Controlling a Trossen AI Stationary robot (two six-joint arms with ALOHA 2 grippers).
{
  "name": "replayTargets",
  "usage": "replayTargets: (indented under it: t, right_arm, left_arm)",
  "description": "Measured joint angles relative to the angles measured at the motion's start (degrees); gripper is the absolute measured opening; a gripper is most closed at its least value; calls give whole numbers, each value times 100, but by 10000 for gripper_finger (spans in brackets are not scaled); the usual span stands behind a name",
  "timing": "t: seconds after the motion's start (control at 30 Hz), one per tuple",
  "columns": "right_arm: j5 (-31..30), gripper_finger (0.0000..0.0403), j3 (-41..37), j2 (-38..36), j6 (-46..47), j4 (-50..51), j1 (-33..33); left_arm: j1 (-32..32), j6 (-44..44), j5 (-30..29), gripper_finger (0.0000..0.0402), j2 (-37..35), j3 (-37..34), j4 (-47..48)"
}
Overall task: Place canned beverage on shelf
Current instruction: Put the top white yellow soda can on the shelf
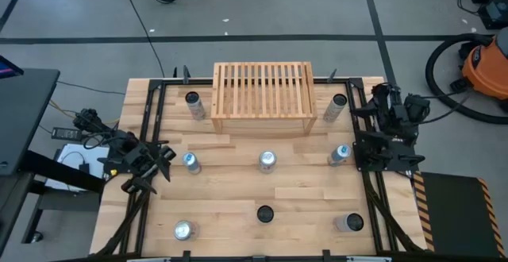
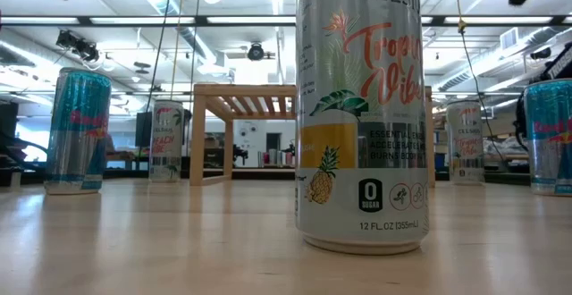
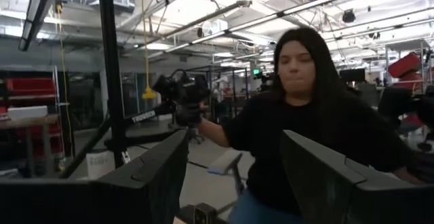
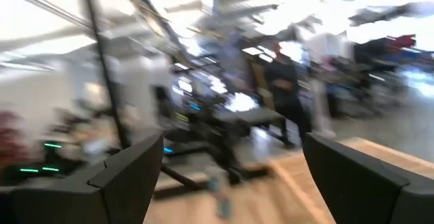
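The light wood shelf [image 1: 262,95] with its slatted top stands at the table's far middle; it also shows in the low view [image 2: 243,104]. Several cans stand upright on the table, among them a silver Celsius can [image 2: 362,107] at the near middle [image 1: 264,213] and one at the centre [image 1: 267,161]. My left gripper [image 1: 159,165] is open and empty at the table's left side, beside a blue-topped can [image 1: 191,162]. My right gripper [image 1: 387,163] is open and empty at the right side, near another can [image 1: 340,154]. Both wrist views show the fingers and the room, and the right one also shows the tabletop and a can.
Two cans [image 1: 193,103] [image 1: 335,105] flank the shelf. More cans stand near the front edge [image 1: 183,230] [image 1: 349,223]. Black rails [image 1: 147,127] run along both table sides. A person [image 3: 305,115] stands beyond the table. An orange vacuum [image 1: 486,63] sits on the floor at the right.
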State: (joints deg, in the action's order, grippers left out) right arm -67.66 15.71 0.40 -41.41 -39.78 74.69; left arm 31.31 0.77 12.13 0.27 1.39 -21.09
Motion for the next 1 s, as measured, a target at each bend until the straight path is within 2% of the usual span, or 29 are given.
replayTargets:
  t: [0.17,0.3,0.4,0.77,0.87,1.0]
  right_arm:
    - [1366,364,0,0,818,597,202]
    - [2681,364,0,2,1181,1143,215]
    - [3245,364,0,64,1150,1254,213]
    - [3532,364,-5,247,-382,1164,208]
    - [3403,364,2,247,-288,1076,176]
    - [3354,364,202,304,289,1250,162]
  left_arm:
    - [0,467,-3,243,1,0,-274]
    - [0,-62,-46,243,1,0,-489]
    - [0,-475,-45,243,-2,0,-578]
    - [0,-1521,-111,243,1,0,-590]
    - [0,-1315,-556,243,-1,13,-638]
    - [0,-696,-1638,243,-2,135,-578]
